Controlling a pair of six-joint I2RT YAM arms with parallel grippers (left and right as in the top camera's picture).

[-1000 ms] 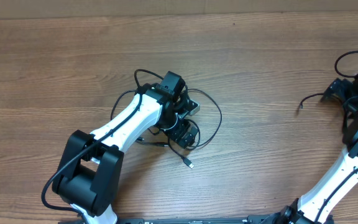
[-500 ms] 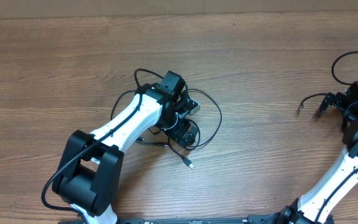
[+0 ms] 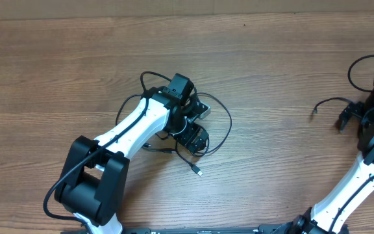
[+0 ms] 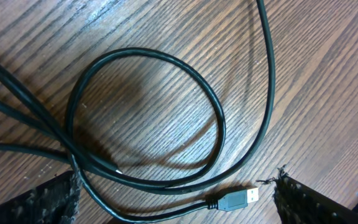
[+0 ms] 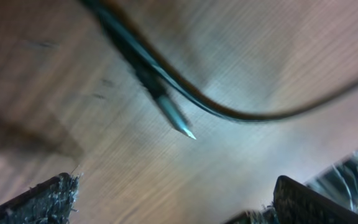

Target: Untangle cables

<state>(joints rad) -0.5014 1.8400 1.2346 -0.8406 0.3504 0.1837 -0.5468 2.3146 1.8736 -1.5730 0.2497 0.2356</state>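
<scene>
A tangle of thin black cables (image 3: 224, 123) lies at the table's middle, with one plug end (image 3: 199, 172) trailing toward the front. My left gripper (image 3: 193, 138) hovers low over this tangle. In the left wrist view the cables (image 4: 219, 134) form a loop with a USB plug (image 4: 238, 199) below it, and the left gripper (image 4: 179, 202) is open with cable strands and the plug lying between its fingers. A separate black cable (image 3: 328, 101) lies at the right. My right gripper (image 3: 345, 117) is open beside it. The blurred right wrist view shows that cable's plug tip (image 5: 173, 118) ahead of the empty right gripper (image 5: 176, 202).
The wooden table (image 3: 271, 58) stretches bare behind the tangle. A thick black wire (image 3: 359, 65) fixed to the right arm loops at the far right edge. The left arm's white links (image 3: 132, 130) cross the table's front left.
My right gripper has moved toward the front and slightly right, away from the separate cable, which stays lying on the table. The left arm and the tangle have not moved.
</scene>
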